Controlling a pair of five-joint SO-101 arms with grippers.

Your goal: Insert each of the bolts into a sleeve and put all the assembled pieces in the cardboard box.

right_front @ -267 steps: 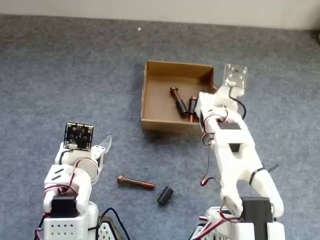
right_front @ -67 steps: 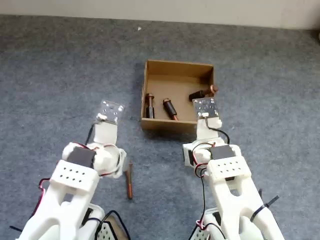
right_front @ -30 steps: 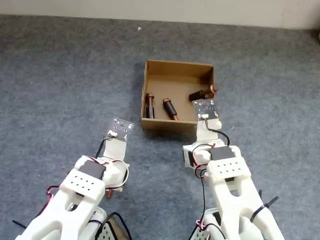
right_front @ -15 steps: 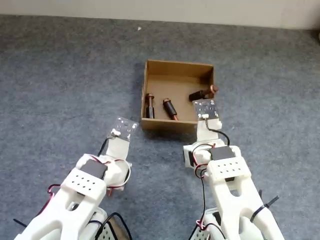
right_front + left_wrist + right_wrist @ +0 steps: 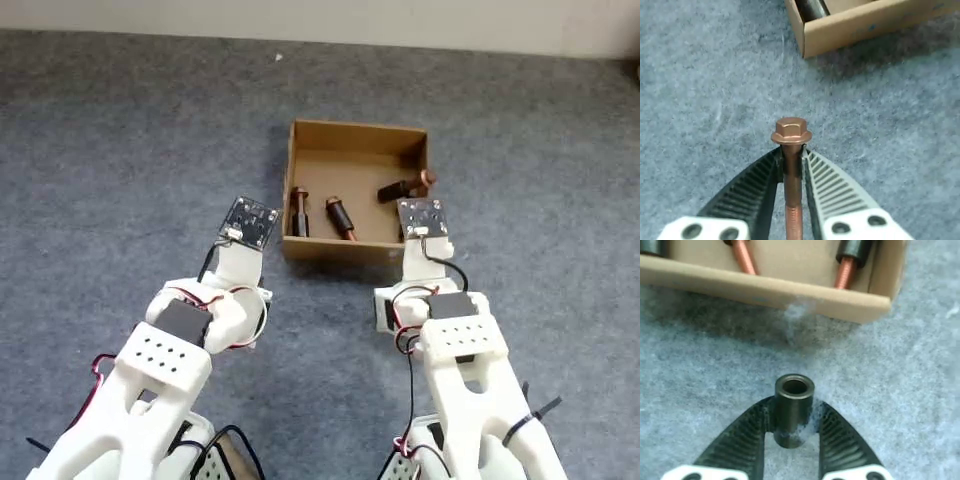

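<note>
My left gripper point(image 5: 792, 157) is shut on a copper bolt point(image 5: 792, 190), whose hex head point(image 5: 791, 131) sticks out past the fingertips, pointing toward the cardboard box point(image 5: 855, 25). My right gripper point(image 5: 794, 412) is shut on a black sleeve point(image 5: 793, 405), open end outward, just short of the box's near wall point(image 5: 765, 287). The cardboard box point(image 5: 292, 150) holds four bolt-in-sleeve pieces: one by the left wall point(image 5: 298, 212), one beside it point(image 5: 340, 218), and two at the right point(image 5: 405, 187). The left arm point(image 5: 235, 290) and right arm point(image 5: 430, 300) stand side by side just before the box.
Grey carpet point(image 5: 130, 150) covers the whole table, with free room to the left, right and behind the box. The arms' bases point(image 5: 440, 420) take up the near edge. The two arms are roughly a box width apart.
The left arm has stretched forward toward the box with the bolt in its gripper. The right arm has picked up the sleeve from the carpet.
</note>
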